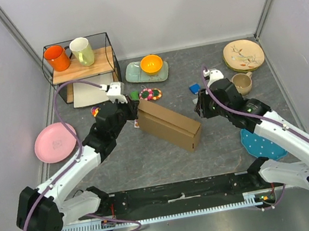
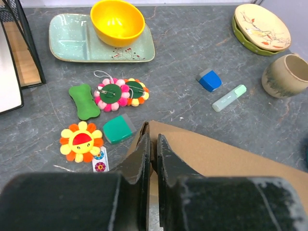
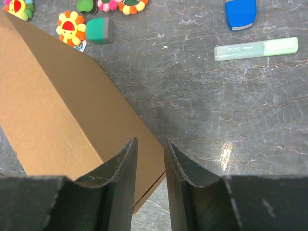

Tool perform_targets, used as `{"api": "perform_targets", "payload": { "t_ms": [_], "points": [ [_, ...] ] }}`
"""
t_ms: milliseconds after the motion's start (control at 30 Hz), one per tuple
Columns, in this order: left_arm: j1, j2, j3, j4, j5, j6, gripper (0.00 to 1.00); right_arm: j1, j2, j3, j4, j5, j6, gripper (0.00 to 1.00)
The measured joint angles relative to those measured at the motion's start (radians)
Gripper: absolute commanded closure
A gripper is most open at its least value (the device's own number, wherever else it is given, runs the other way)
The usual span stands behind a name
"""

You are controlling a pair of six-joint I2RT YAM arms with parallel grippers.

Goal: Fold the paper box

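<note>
The paper box (image 1: pixel 168 124) is a plain brown cardboard mailer, folded into a long closed shape. It lies slantwise mid-table, also showing in the left wrist view (image 2: pixel 231 159) and the right wrist view (image 3: pixel 53 106). My left gripper (image 1: pixel 134 110) is at the box's far left end. Its jaws (image 2: pixel 153 142) are pressed shut on a thin cardboard edge there. My right gripper (image 1: pixel 200 110) hovers just right of the box's near right end. Its jaws (image 3: pixel 150 143) stand a narrow gap apart with nothing between them, over the box's edge.
A wire rack (image 1: pixel 107 46) at back left holds an orange mug (image 1: pixel 57 58) and a pale mug (image 1: pixel 82 51), with a white sheet (image 1: pixel 89 93) below. Pink plate (image 1: pixel 56 142) is left. Yellow bowl (image 1: pixel 151 64), flower toys (image 1: pixel 151 94), blue block (image 1: pixel 195 88), beige cup (image 1: pixel 243 82), plates (image 1: pixel 243 55) and blue cloth (image 1: pixel 263 143) lie around.
</note>
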Motion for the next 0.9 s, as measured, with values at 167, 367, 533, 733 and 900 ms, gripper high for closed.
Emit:
{"api": "perform_targets", "payload": {
  "t_ms": [167, 367, 533, 733, 900],
  "points": [
    [-0.001, -0.016, -0.045, 0.053, 0.002, -0.038, 0.95, 0.0, -0.005, 0.001, -0.005, 0.001, 0.021, 0.64],
    [-0.001, -0.041, -0.082, 0.085, -0.008, -0.078, 0.94, 0.0, -0.029, 0.004, 0.012, -0.02, 0.051, 0.63],
    [-0.001, -0.046, -0.085, 0.082, -0.015, -0.09, 0.91, 0.0, -0.08, -0.004, 0.076, -0.143, 0.091, 0.64],
    [-0.002, -0.038, -0.069, 0.062, -0.024, -0.092, 0.9, 0.0, -0.151, -0.061, 0.157, -0.311, 0.145, 0.7],
    [-0.003, -0.013, -0.039, 0.04, -0.027, -0.091, 0.89, 0.001, -0.17, -0.192, 0.194, -0.43, 0.158, 0.74]
  ]
}}
